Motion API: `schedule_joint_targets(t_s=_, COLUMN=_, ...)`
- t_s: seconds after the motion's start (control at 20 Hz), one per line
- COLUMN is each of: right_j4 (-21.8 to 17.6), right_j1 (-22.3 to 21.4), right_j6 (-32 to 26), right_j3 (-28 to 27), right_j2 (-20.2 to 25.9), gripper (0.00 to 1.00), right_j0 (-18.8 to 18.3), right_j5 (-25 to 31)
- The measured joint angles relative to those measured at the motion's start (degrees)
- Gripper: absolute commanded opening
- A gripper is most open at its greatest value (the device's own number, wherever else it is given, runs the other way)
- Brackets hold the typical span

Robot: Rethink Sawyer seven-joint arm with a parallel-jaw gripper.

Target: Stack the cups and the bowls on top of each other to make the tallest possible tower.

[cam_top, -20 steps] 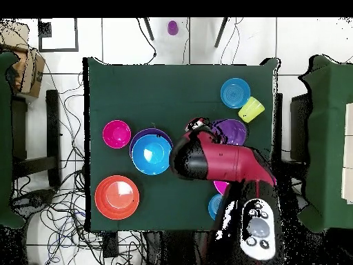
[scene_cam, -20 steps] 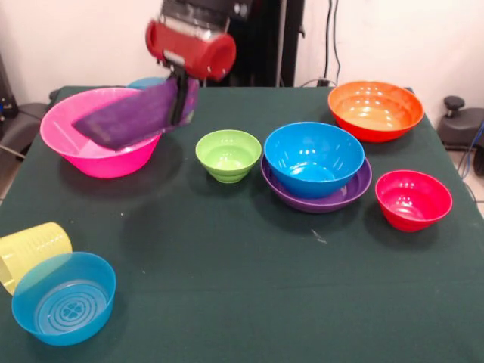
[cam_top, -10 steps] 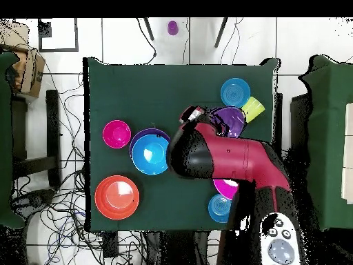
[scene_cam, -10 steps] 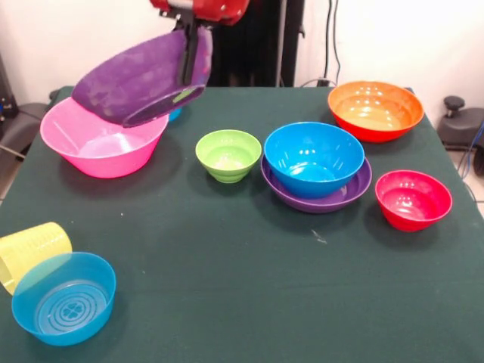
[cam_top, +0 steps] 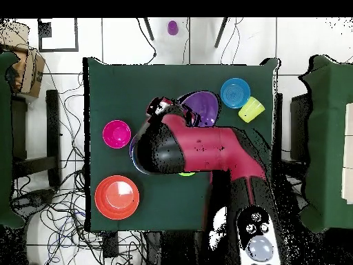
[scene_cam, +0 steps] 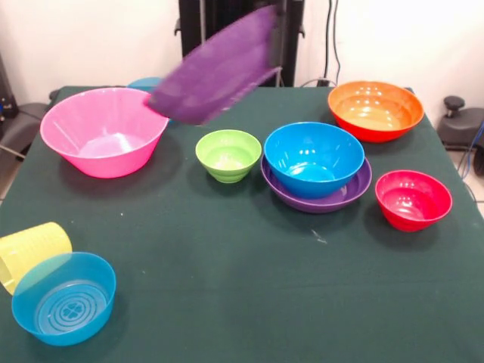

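Observation:
A wide purple bowl (scene_cam: 215, 64) hangs tilted in the air above the table, between the large pink bowl (scene_cam: 102, 132) and the green bowl (scene_cam: 228, 155). My gripper (cam_top: 189, 114) is shut on its rim; in the front view the gripper is near the picture's top edge. The held bowl also shows in the overhead view (cam_top: 204, 103). A blue bowl (scene_cam: 313, 157) sits nested in the second purple bowl (scene_cam: 355, 185). The red bowl (scene_cam: 413, 199) and orange bowl (scene_cam: 375, 110) stand at the right. A ribbed yellow cup (scene_cam: 30, 249) lies on its side against a translucent blue bowl (scene_cam: 63, 297).
Another translucent blue bowl (scene_cam: 145, 82) peeks out behind the pink one. A purple cup (cam_top: 172, 27) lies off the table on the floor. The arm (cam_top: 200, 148) covers the table's middle in the overhead view. Cables lie on the floor around the table.
The purple bowl has been moved away from the pink bowl, higher and to the right in the front view, toward the green bowl. The arm swung with it.

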Motion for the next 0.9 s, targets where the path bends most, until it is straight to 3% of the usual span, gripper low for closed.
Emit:
schedule_joint_targets(t_s=0.3, right_j4=0.2, right_j1=0.0, right_j6=0.0, right_j3=-0.1, right_j2=0.0, gripper=0.0, right_j0=6.1, right_j5=0.0)
schedule_joint_targets(t_s=0.9, right_j4=1.3, right_j1=0.1, right_j6=0.0, right_j3=-0.2, right_j2=-0.3, gripper=0.0, right_j0=9.9, right_j5=0.0)
